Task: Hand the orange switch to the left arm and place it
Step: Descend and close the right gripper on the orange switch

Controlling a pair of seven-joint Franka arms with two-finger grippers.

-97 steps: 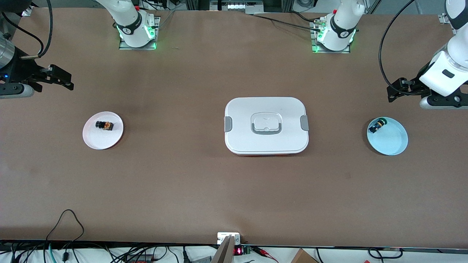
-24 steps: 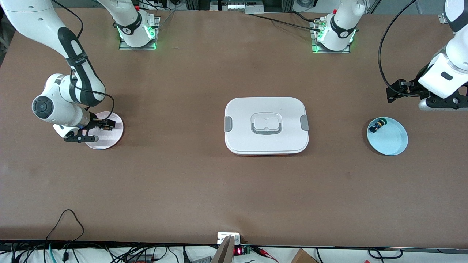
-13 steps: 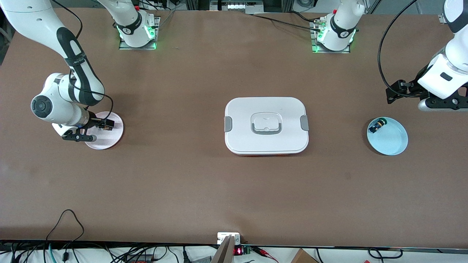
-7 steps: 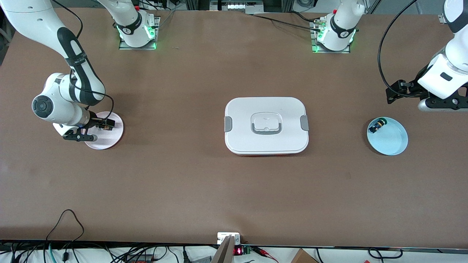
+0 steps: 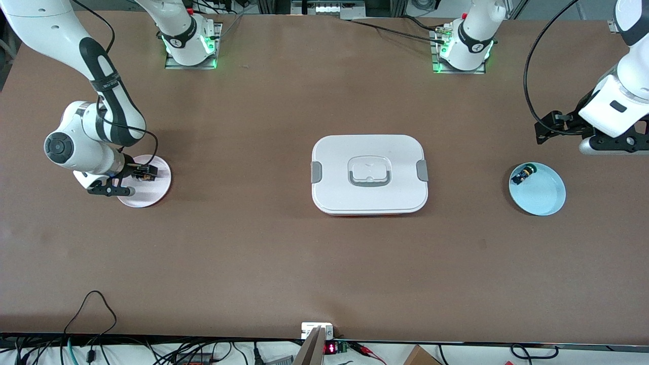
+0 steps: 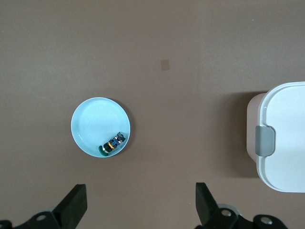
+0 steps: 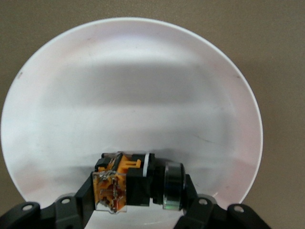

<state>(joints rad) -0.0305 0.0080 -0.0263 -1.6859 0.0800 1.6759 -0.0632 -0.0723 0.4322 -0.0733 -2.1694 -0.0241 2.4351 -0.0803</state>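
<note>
Right jaws just closed on orange switch over white plate, after moving down, left jaws spread, waiting.

Brown table with white box between pink plate and blue plate.

Even overhead light, sharp focus; soft shadow beside large white plastic box; no glare.
</note>
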